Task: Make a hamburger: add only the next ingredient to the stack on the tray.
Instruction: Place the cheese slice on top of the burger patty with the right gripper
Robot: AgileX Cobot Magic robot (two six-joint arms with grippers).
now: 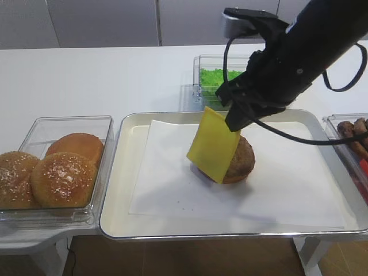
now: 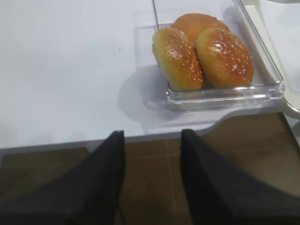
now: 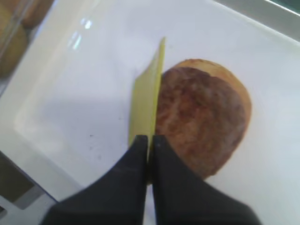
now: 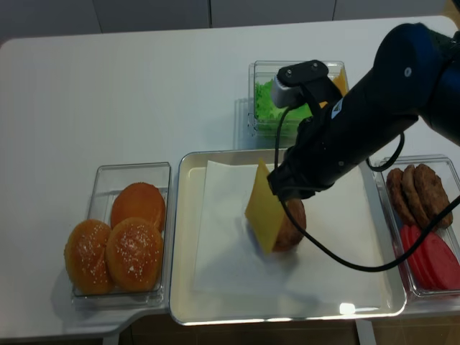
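Right gripper [image 3: 149,140], jaws pinched on one cheese slice [image 1: 213,145] hanging edge-down beside the single patty-and-bun stack [image 1: 238,159] on the tray [image 1: 123,190]. Left gripper [image 2: 152,145], jaws spread, holds nothing. Three sesame buns [image 1: 63,178] fill one clear container [image 1: 34,129].

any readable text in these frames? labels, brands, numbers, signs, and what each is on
None: no words, labels, brands, numbers or signs show in any view.
cheese slice: plain yellow, no print.
tray and its white paper: blank.
clear bun container: no marking visible.
right gripper and its arm: plain black, nothing printed that can be made out.
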